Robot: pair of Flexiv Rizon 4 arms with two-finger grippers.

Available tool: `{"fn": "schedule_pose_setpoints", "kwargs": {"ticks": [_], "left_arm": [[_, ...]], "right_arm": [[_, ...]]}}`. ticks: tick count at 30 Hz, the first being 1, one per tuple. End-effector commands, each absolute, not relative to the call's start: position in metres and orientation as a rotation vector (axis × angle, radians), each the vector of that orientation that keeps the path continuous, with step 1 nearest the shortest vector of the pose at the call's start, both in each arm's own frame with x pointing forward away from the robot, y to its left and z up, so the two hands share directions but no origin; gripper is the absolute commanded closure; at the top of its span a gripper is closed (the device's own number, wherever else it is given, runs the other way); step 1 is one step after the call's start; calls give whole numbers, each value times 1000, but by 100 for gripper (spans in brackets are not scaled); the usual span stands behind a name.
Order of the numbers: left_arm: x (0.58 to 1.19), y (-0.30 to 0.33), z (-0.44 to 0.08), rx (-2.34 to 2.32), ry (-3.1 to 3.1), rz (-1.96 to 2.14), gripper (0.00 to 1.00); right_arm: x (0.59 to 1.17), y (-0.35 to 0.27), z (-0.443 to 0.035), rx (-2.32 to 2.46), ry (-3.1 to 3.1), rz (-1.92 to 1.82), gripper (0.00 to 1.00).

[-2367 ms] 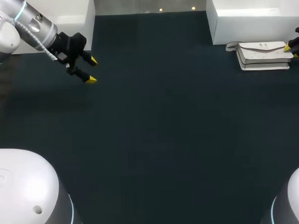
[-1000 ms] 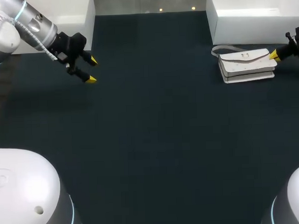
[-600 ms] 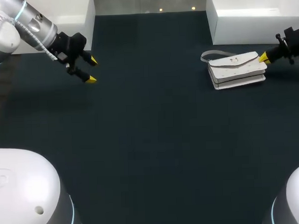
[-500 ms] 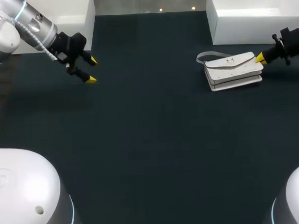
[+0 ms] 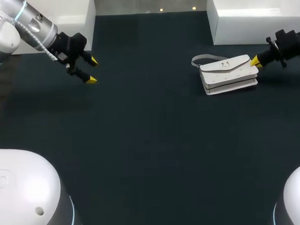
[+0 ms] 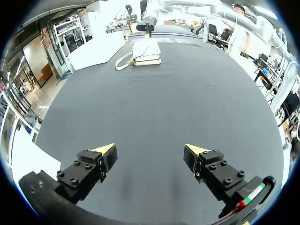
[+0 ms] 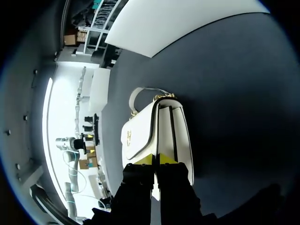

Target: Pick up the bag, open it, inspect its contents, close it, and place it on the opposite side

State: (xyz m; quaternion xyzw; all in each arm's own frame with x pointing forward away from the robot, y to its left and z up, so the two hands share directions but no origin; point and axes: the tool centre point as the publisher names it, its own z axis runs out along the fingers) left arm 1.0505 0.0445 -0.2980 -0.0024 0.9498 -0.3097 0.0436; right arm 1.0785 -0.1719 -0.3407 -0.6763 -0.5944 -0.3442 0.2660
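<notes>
Table: dark mat [image 5: 156, 142], also seen from the left wrist [image 6: 164, 103] and the right wrist [image 7: 234, 93].
Bag: white, with a flap [image 5: 229, 74]. It lies flat on the table with the flap face up, in the far right part, a little in from the right edge. From the left wrist it sits far ahead across the table [image 6: 146, 52]. From the right wrist it fills the ground just ahead of the fingers [image 7: 157, 136].
Flap: down, with a small metal clasp [image 5: 226, 65] at its middle.
Strap [image 7: 140, 93]: pale loop [image 5: 202, 59] lying on the table off the bag's left end, the end away from the right claw.
Box: white [image 5: 255, 20], at the far right corner, behind the bag and apart from it.
Right claw: narrow, its fingers nearly together [image 5: 255, 62]. The yellow tips are against the bag's right end [image 7: 155, 159]. Whether they pinch a fold of it cannot be made out.
Left claw: wide, with nothing between the fingers [image 5: 92, 70]. It hangs over the far left part of the table, well apart from the bag [image 6: 150, 152].
</notes>
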Motion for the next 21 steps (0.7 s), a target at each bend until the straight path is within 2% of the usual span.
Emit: {"fn": "schedule_pose_setpoints", "kwargs": {"ticks": [1, 5, 14, 21], "left_arm": [[1051, 45, -299, -6, 2900, -950, 0], [1051, 45, -299, -6, 2900, -950, 0], [1051, 45, -299, -6, 2900, -950, 0], [1051, 45, -299, -6, 2900, -950, 0]], "right_arm": [[1073, -170, -339, -1886, -1591, -1006, 100], [1073, -170, -339, -1886, -1591, -1006, 100], [1046, -101, -370, -1807, -1486, -1075, 100], [1036, -87, -369, -1812, -1473, -1107, 100]]}}
